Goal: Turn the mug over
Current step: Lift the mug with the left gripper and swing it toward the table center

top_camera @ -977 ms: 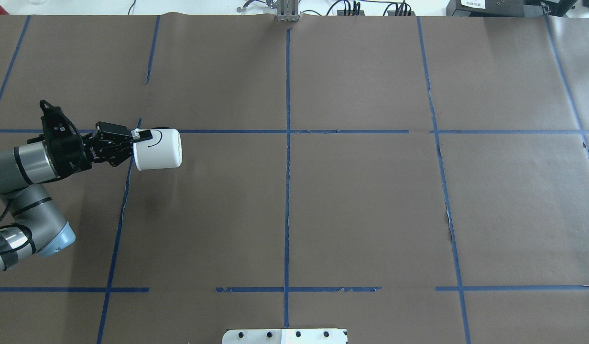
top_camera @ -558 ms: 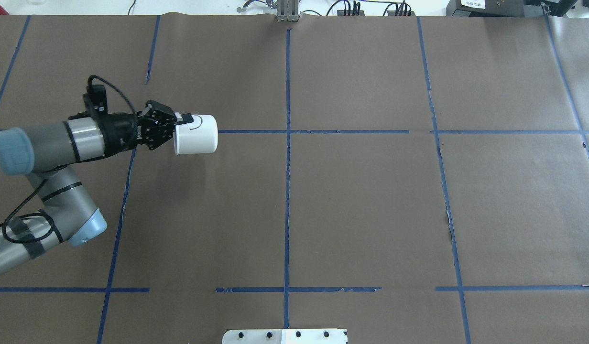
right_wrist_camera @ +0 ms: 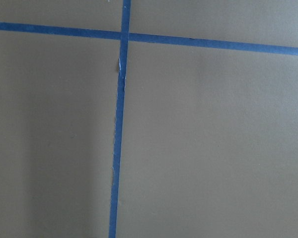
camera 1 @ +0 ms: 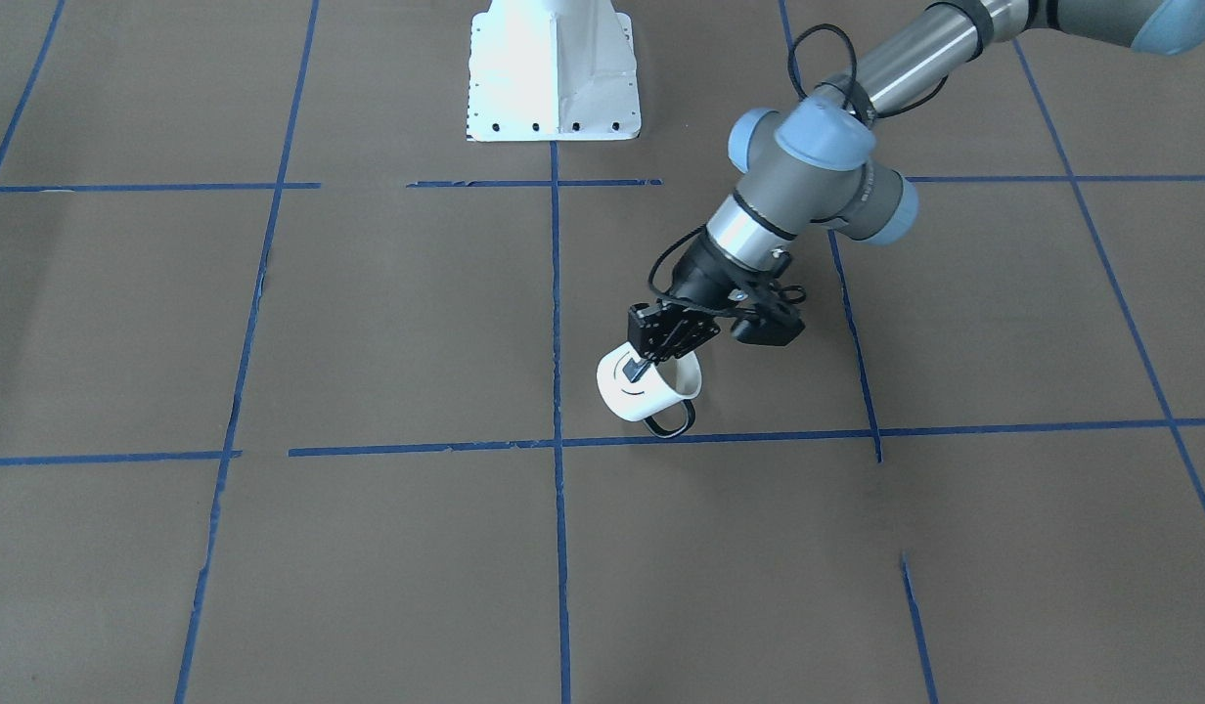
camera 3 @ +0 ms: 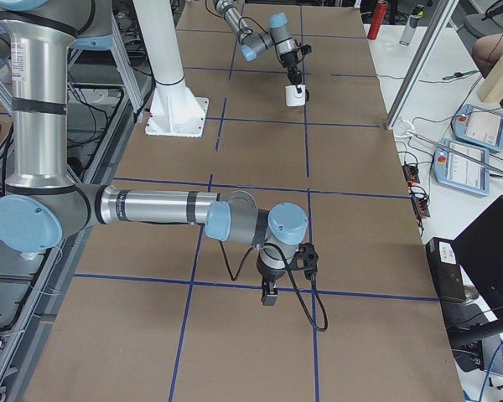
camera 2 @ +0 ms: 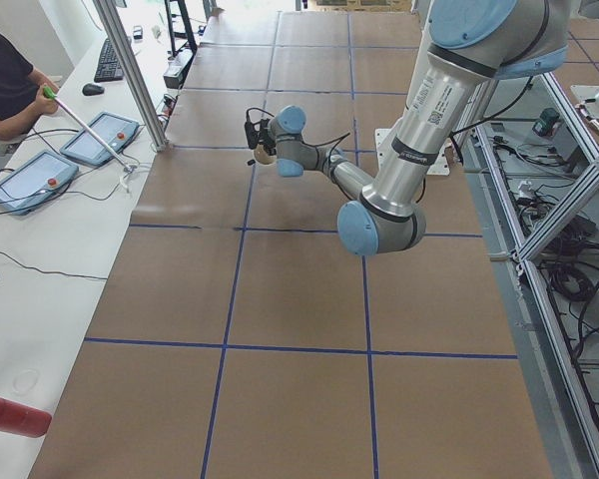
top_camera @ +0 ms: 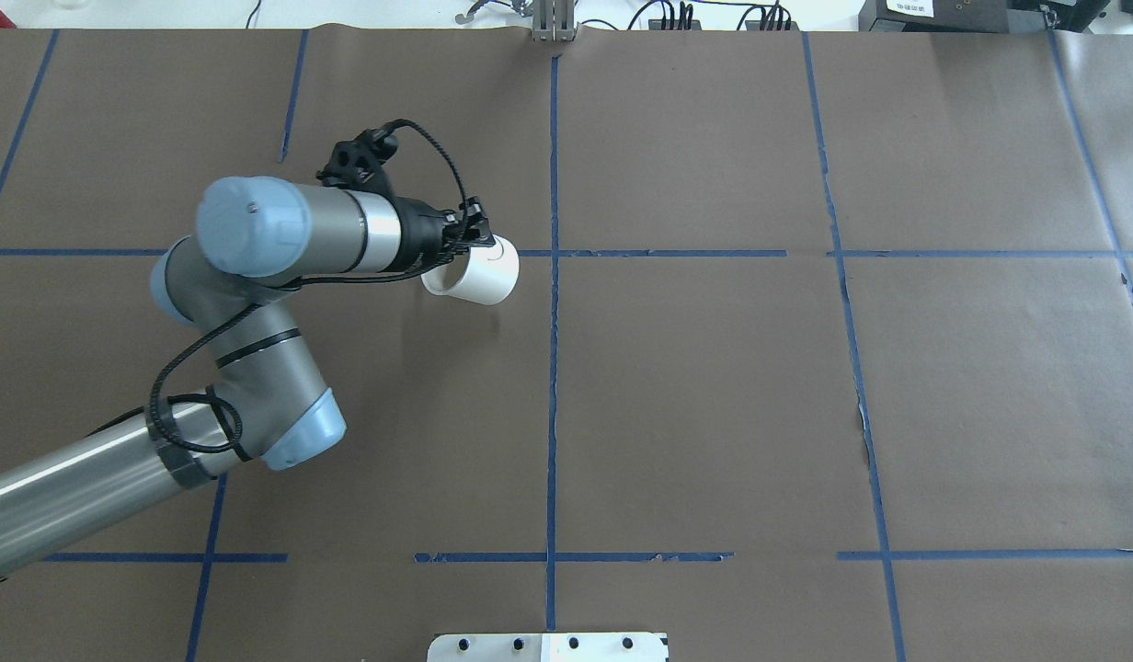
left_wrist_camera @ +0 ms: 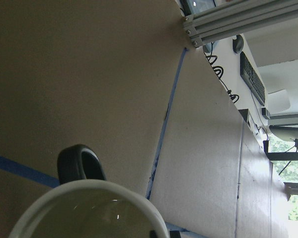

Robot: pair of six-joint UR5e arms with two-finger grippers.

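The mug (top_camera: 474, 276) sat tilted in the grip just left of the centre tape cross (top_camera: 554, 253) in the overhead view, mouth up toward the wrist, base down and to the right. Its handle (camera 1: 669, 422) hung on the far side, away from the robot. I could not tell whether the base touched the worktop (top_camera: 714, 414) or hung just over it.

The left claw (camera 1: 642, 368) was closed on the mug's rim. The left wrist view showed part of the mouth, at a slant, along its bottom edge.

Change: a second earlier the mug was held horizontal, far over at the left, base pointing right. Since then the arm had carried it right along the tape line, and the wrist had swung over so the claw pointed down rather than sideways.

Judged from that, the flip looked mostly done. Left to do: level the mug, set it down, let go.

The right claw (camera 3: 268, 295) hung low over the worktop, well apart from the mug. It showed only from the side, so I cannot tell whether it was open or closed. Its own camera showed only paper and tape.
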